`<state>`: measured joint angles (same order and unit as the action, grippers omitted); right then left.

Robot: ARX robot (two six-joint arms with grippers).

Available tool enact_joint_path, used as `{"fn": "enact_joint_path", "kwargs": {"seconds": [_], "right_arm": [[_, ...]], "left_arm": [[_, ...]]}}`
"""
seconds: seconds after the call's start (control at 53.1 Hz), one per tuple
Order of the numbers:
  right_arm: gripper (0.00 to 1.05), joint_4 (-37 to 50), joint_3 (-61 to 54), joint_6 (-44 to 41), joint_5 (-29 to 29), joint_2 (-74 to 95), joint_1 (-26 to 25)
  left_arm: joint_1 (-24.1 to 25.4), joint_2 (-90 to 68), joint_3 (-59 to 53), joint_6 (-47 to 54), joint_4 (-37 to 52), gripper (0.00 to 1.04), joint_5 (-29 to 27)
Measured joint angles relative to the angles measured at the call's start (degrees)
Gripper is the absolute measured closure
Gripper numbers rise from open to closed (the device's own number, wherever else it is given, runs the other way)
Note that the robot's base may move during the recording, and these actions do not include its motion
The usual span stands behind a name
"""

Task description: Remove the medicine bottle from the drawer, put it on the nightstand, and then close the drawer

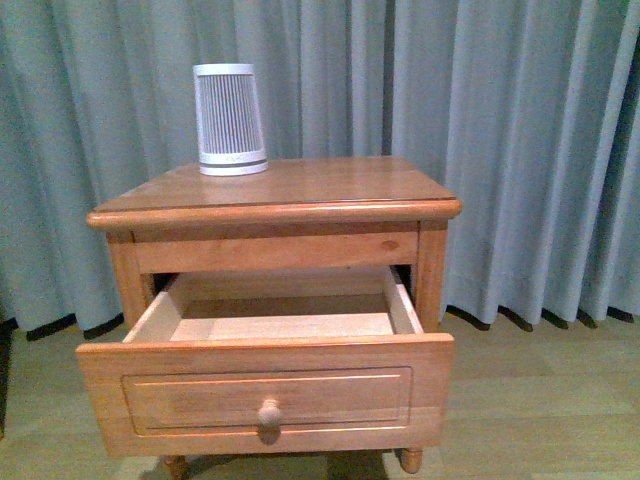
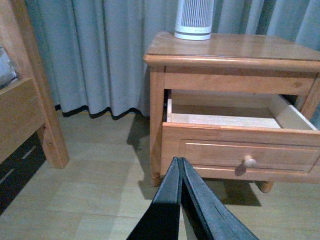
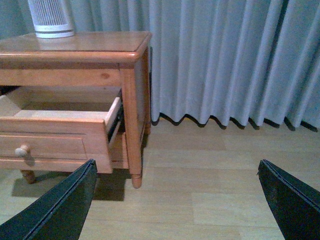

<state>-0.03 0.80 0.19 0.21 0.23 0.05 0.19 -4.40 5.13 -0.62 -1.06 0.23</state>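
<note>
- The nightstand (image 1: 330, 185) stands in the middle of the front view, before a grey-blue curtain (image 1: 520, 150) that fills the background.
- On its glossy surface, at the back left corner (upper left of centre in the frame), a ribbed white-grey cylinder (image 1: 230, 118) stands upright.
- The drawer (image 1: 200, 400) is pulled well out toward the camera, low in the frame. Its framed front carries a round knob (image 1: 269, 412) at its middle.
- Inside the drawer, the pale side walls and the rear strip of the pale bottom show. The front part of the bottom is hidden behind the drawer's own front panel.
- The bottle cannot be made out in any view. It may lie in that hidden part, but the pictures do not settle it.
- The left hand (image 2: 179, 160) has its dark fingers pressed together to a point. It hangs over the wooden floor (image 2: 100, 170), facing the drawer's front and apart from it.
- The right hand (image 3: 175, 165) is spread wide and pinches nothing. It is over the floor off the nightstand's right side, touching neither nightstand nor drawer.
- The left wrist view also shows a wooden bed frame (image 2: 35, 100), apart from the nightstand, with curtain showing between them.
</note>
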Motion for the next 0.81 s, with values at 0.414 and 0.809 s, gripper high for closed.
{"fn": "enact_joint_path", "kwargs": {"seconds": [0.414, 0.809], "right_arm": [[0.07, -0.04, 0.00, 0.00, -0.17, 0.07, 0.00], [0.07, 0.00, 0.00, -0.04, -0.55, 0.00, -0.11]], "left_arm": [[-0.04, 3.67, -4.22, 0.02, 0.74, 1.01, -0.17], [-0.13, 4.13, -4.57, 0.02, 0.79, 0.52, -0.26]]}}
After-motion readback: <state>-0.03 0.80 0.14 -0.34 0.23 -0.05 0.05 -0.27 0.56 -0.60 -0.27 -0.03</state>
